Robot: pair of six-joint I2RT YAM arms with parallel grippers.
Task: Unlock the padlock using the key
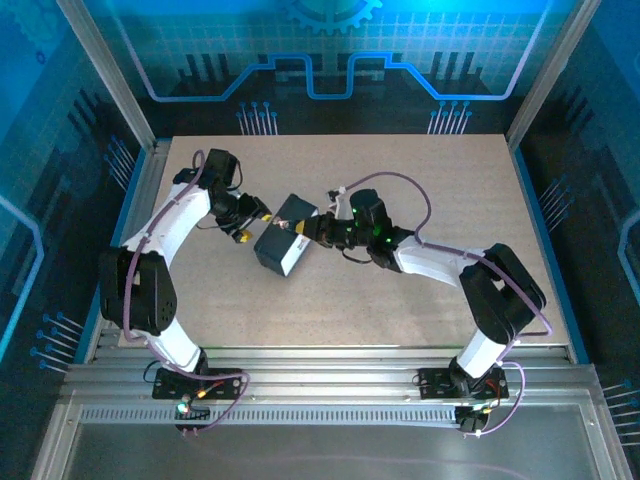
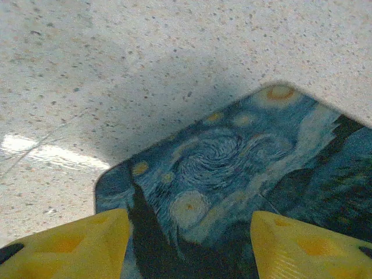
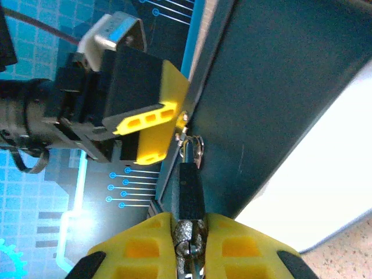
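The padlock [image 1: 280,245] is on a chunky dark block at mid-table with one pale side. The block's blue-and-yellow swirled face [image 2: 232,157] lies just beyond my left gripper [image 2: 189,232], whose yellow fingers [image 2: 75,244] stand apart in front of that face, holding nothing. From the left, that gripper [image 1: 252,226] points at the block's long side. My right gripper [image 1: 318,229] comes in from the right. In the right wrist view it [image 3: 190,224] is shut on the key [image 3: 190,189], a thin dark piece. The key's far end reaches a small silvery fitting [image 3: 195,148] at the block's edge [image 3: 273,87]. One left finger [image 3: 154,125] sits close by.
The speckled beige table [image 1: 420,170] has bare room behind and right of the block. Metal frame posts [image 1: 110,80] and rails border it, with a blue patterned backdrop behind. A purple cable [image 1: 400,185] loops over the right arm.
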